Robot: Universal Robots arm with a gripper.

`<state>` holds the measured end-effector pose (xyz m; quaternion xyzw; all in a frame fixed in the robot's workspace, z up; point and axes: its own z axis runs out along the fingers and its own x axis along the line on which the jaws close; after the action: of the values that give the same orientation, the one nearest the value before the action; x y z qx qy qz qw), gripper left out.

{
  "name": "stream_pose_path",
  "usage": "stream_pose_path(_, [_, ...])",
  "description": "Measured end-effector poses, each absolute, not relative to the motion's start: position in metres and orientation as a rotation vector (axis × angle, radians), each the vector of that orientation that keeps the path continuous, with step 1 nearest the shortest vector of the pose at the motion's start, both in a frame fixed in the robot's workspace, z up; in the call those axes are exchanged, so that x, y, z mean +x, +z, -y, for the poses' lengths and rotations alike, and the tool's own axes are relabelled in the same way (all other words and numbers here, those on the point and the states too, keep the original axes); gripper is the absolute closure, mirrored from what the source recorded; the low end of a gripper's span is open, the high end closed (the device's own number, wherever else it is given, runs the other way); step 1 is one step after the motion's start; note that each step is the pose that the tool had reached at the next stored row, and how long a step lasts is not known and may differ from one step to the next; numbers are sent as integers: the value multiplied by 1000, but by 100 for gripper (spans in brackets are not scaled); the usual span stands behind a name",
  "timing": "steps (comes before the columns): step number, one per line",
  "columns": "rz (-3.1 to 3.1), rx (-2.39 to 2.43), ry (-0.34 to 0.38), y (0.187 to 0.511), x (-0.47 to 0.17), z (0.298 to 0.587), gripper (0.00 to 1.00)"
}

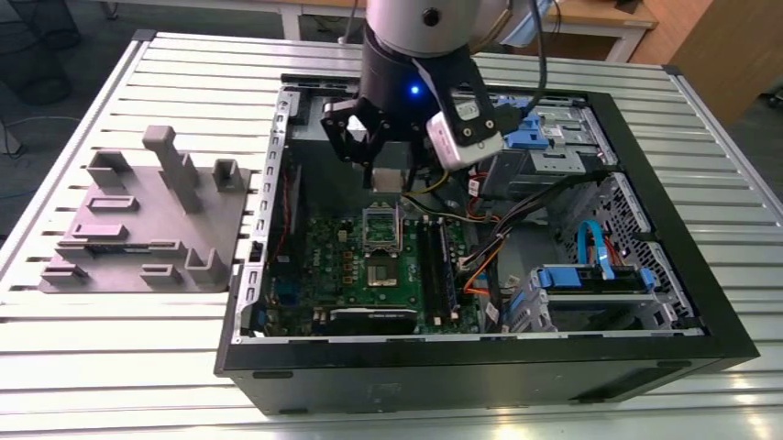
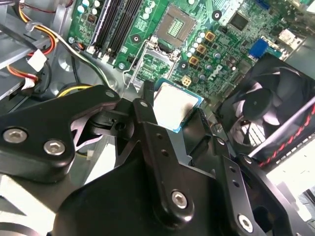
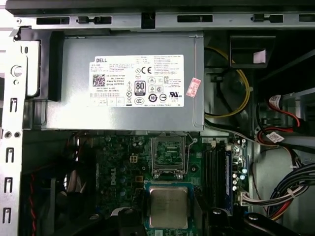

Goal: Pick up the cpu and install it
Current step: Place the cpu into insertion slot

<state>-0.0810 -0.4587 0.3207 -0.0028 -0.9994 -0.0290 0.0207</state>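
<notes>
Arm (image 1: 423, 46) points down into case (image 1: 685, 275), above motherboard (image 3: 118, 167). Gripper (image 2: 174, 112) clamps cpu (image 3: 168, 206) by opposite edges, clear of board.

The cpu (image 3: 168, 206) is shown with a shiny silver top and a thin blue rim. The gripper (image 2: 174, 104) is coloured black. A green motherboard (image 1: 321, 266) is seen within a black computer case (image 1: 490, 371). A grey power supply (image 3: 123, 44) is marked with 1 white label (image 3: 137, 80). A grey fixture (image 1: 135, 247) is set on a pale, ribbed table (image 1: 123, 367).
</notes>
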Motion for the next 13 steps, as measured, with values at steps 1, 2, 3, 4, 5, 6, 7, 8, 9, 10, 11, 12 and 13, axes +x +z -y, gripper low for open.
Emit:
stream_pose_path(1, [3099,-8,-90,319,-81,460,53])
stream_pose_path(2, [3099,-9,-90,317,-81,461,53])
stream_pose_path(3, [3099,-9,-91,316,-81,462,53])
stream_pose_path(4, [3099,-9,-91,314,-81,462,53])
stream_pose_path(5, [3099,-8,-91,312,-81,463,53])
stream_pose_path(6, [3099,-7,-90,311,-81,463,53])
stream_pose_path(7, [3099,-1,-90,309,-81,464,53])
stream_pose_path(8, [3099,8,-90,308,-81,464,53])
stream_pose_path(9, [3098,14,-90,307,-81,464,53])
stream_pose_path(10, [3098,15,-90,306,-81,465,53])
stream_pose_path(11, [3098,15,-90,305,-81,466,53])
stream_pose_path(12, [3098,15,-90,303,-81,466,53])
stream_pose_path(13, [3098,15,-90,302,-81,466,53])
